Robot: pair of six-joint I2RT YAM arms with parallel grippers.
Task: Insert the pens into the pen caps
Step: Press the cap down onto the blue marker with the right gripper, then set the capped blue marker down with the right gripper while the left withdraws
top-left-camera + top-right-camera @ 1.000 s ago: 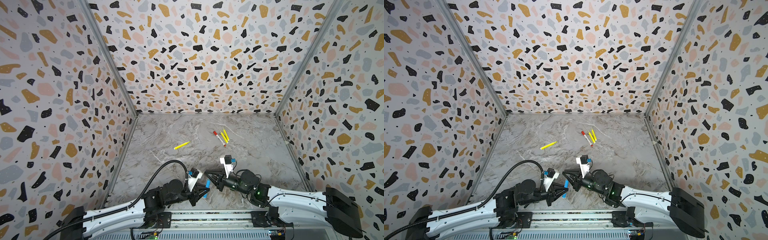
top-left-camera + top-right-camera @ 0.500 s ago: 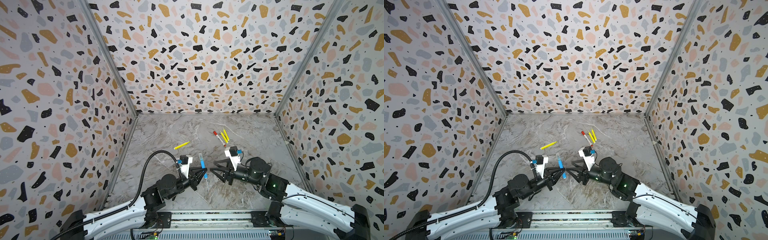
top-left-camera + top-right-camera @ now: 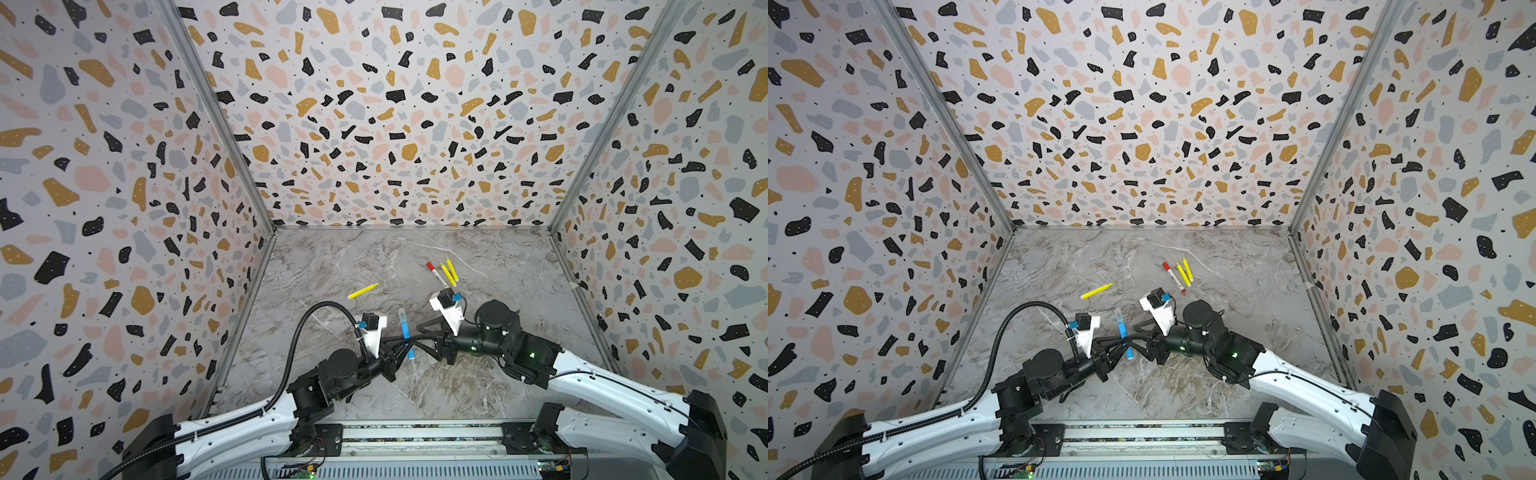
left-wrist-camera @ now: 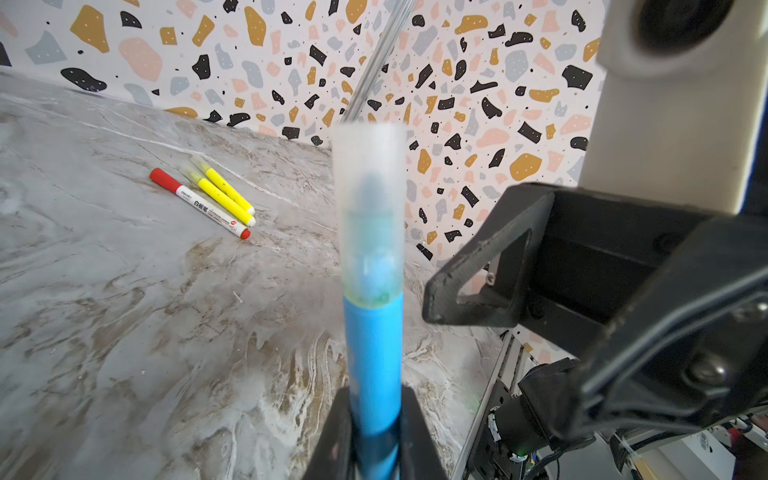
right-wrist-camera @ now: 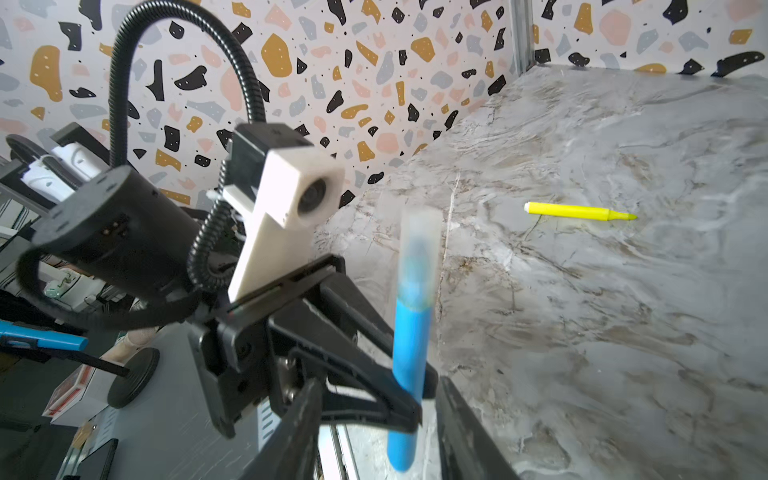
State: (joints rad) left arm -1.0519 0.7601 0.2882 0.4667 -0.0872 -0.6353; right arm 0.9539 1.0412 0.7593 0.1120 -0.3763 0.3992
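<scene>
A blue pen (image 3: 406,337) (image 3: 1126,341) stands nearly upright above the table, and my left gripper (image 3: 409,342) (image 4: 374,436) is shut on its lower barrel. A translucent pen cap (image 4: 370,199) (image 5: 417,249) sits over its tip. My right gripper (image 3: 419,338) (image 5: 380,384) is open, its fingers standing either side of the blue pen (image 5: 409,353) without gripping it. A lone yellow pen (image 3: 363,291) (image 5: 579,212) lies bare-tipped behind the left arm. Two yellow pens (image 3: 449,272) (image 4: 224,191) with pale caps lie beside a white pen (image 3: 437,277) (image 4: 208,208) wearing a red cap (image 4: 160,176).
Terrazzo-patterned walls (image 3: 395,124) close in the marble table (image 3: 498,291) on three sides. The metal rail (image 3: 415,434) carrying both arm bases runs along the front edge. The left arm's black cable hose (image 3: 299,332) arches over the table's left part.
Both arms have moved from the front rail toward the table's middle. The right gripper, shut near the blue pen a second ago, has opened. The left gripper kept its hold.
</scene>
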